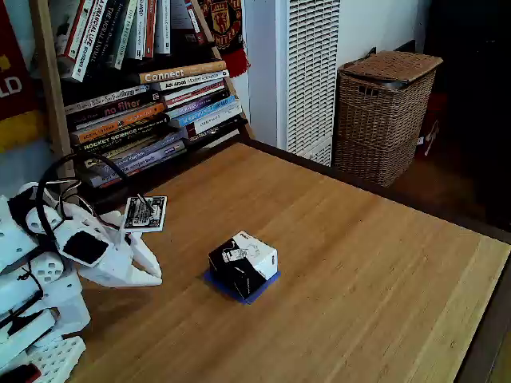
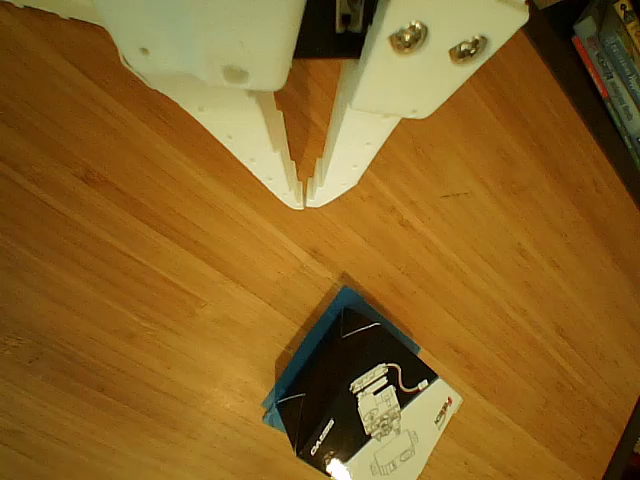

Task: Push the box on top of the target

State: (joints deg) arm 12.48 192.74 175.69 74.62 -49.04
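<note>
The box [image 1: 243,263], a small cube with black sides and a black and white printed top, sits on the blue tape target [image 1: 254,291], whose edge peeks out beneath it. In the other view the box [image 2: 365,410] covers most of the target [image 2: 312,345], with blue showing along its upper left side. My white gripper [image 1: 156,275] rests low on the table to the left of the box, a short gap away. Seen from the other view, the gripper [image 2: 305,200] points down at the box, fingertips touching, shut on nothing.
A bookshelf [image 1: 144,104] full of books stands at the table's back left. A wicker basket [image 1: 383,116] and a white radiator [image 1: 307,72] stand beyond the far edge. A circuit board is mounted on the gripper. Bare wood extends to the right of the box.
</note>
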